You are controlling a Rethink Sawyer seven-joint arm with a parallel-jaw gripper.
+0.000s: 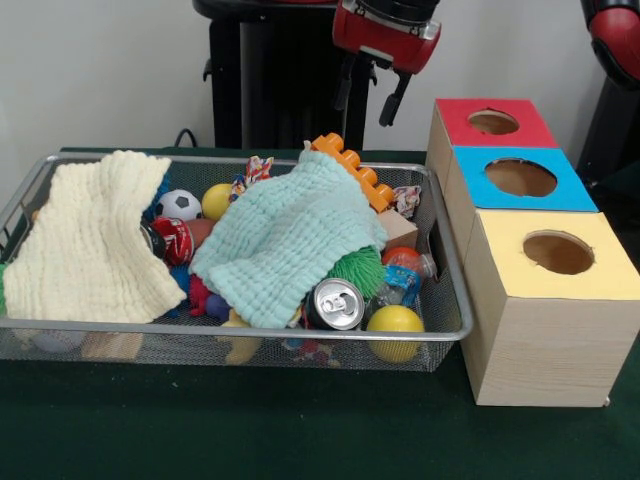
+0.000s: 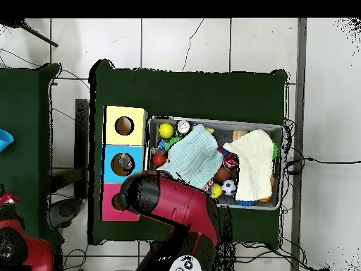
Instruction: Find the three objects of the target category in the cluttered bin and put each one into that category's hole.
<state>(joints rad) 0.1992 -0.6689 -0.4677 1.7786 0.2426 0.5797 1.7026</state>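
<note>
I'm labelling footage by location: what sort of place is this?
Probably a robotics lab: a red and black robot arm on a pedestal, a green-covered table with three colour-topped wooden sorting boxes, and a tiled floor.

Dark green table (image 1: 300, 430), carrying two sets of things. Wide wire-mesh bin (image 1: 250, 328) resting flat to one side, full of clutter. Just beside it, three light wooden boxes in a touching row: yellow-topped box (image 1: 545, 300) nearest the front camera, blue-topped box (image 1: 470, 195) in the middle, red-topped box (image 1: 445, 125) toward the pedestal.
</note>
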